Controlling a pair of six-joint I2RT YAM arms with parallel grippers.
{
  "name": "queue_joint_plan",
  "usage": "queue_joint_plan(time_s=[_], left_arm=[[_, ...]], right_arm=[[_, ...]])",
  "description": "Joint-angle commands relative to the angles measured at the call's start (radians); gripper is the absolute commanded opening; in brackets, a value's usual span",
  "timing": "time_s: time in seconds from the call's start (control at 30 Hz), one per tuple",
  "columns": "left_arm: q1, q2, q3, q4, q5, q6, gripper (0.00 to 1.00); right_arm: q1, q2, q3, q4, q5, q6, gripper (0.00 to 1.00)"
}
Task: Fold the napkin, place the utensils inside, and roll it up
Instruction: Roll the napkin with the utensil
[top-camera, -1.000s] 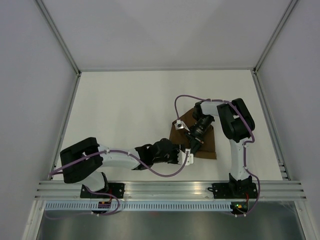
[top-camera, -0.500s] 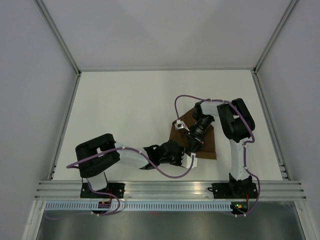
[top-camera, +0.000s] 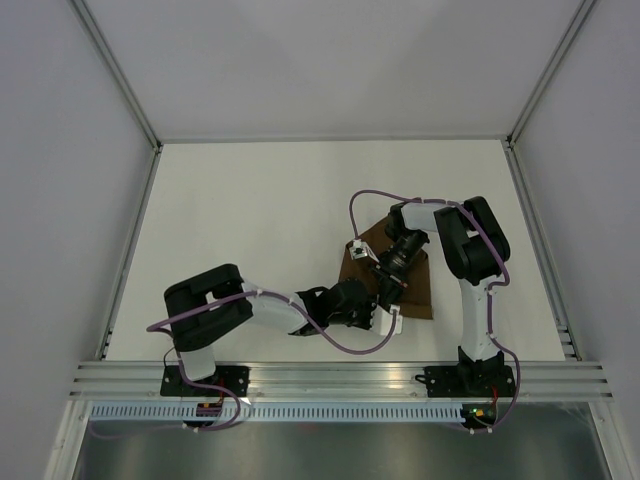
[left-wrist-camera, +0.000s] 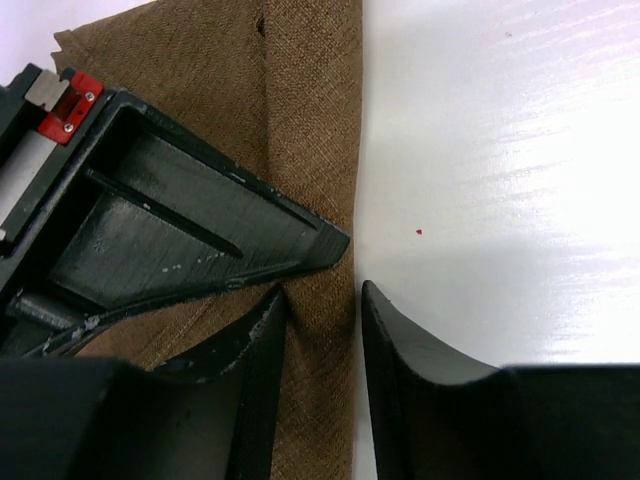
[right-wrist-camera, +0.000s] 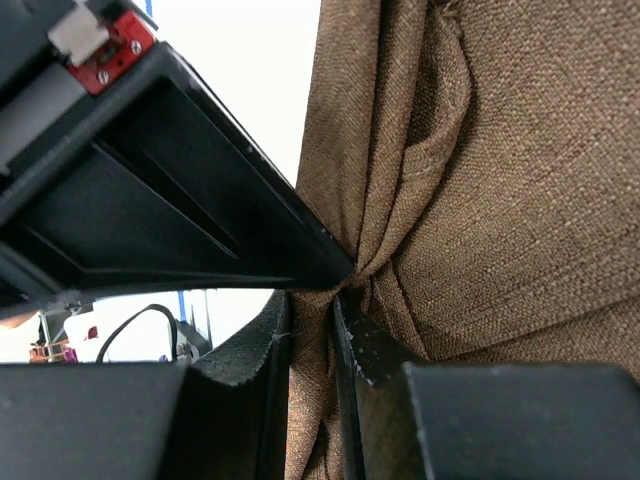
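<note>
Left arm (top-camera: 265, 312) folded closer, left gripper (left-wrist-camera: 325, 300) parted over napkin (left-wrist-camera: 310, 120); right gripper (right-wrist-camera: 312, 300) pinches it.

We see the napkin (left-wrist-camera: 310, 130) in dark brown with a fine criss-cross weave, the table (top-camera: 250, 220) glossy white, the left gripper (left-wrist-camera: 322, 300) and right gripper (right-wrist-camera: 312, 305) matte black, a small tab (left-wrist-camera: 75, 100) bright red, and purple cables (top-camera: 365, 200) along the white-and-black arms (top-camera: 270, 312).
</note>
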Motion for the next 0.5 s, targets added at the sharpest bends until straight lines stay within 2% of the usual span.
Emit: queue_joint_plan(time_s=[0.0, 0.03, 0.07, 0.13, 0.17, 0.2, 0.27, 0.3, 0.4, 0.47], left_arm=[[-0.008, 0.032, 0.057, -0.075, 0.07, 0.036, 0.38], [-0.008, 0.044, 0.071, -0.1, 0.07, 0.027, 0.36], [-0.008, 0.052, 0.117, -0.181, 0.07, 0.02, 0.29], [-0.005, 0.072, 0.152, -0.238, 0.078, -0.013, 0.17], [-0.005, 0.075, 0.164, -0.263, 0.084, -0.02, 0.08], [-0.005, 0.075, 0.162, -0.261, 0.089, -0.039, 0.06], [-0.002, 0.079, 0.177, -0.273, 0.107, -0.063, 0.02], [0.001, 0.086, 0.189, -0.322, 0.112, -0.083, 0.02], [0.003, 0.104, 0.215, -0.378, 0.106, -0.105, 0.02], [0.007, 0.109, 0.232, -0.407, 0.109, -0.123, 0.02]], right_arm=[[-0.001, 0.018, -0.027, 0.216, 0.173, -0.059, 0.04], [-0.001, 0.016, -0.029, 0.218, 0.174, -0.054, 0.04], [-0.001, 0.013, -0.032, 0.226, 0.177, -0.053, 0.04], [-0.003, 0.007, -0.04, 0.238, 0.18, -0.039, 0.04], [-0.003, -0.002, -0.044, 0.258, 0.185, -0.031, 0.05], [-0.003, -0.007, -0.047, 0.266, 0.188, -0.022, 0.07], [-0.003, -0.024, -0.054, 0.29, 0.193, -0.001, 0.14], [-0.003, -0.03, -0.06, 0.296, 0.196, 0.004, 0.22], [-0.007, -0.076, -0.073, 0.336, 0.2, 0.036, 0.36], [-0.011, -0.123, -0.081, 0.37, 0.207, 0.071, 0.41]])
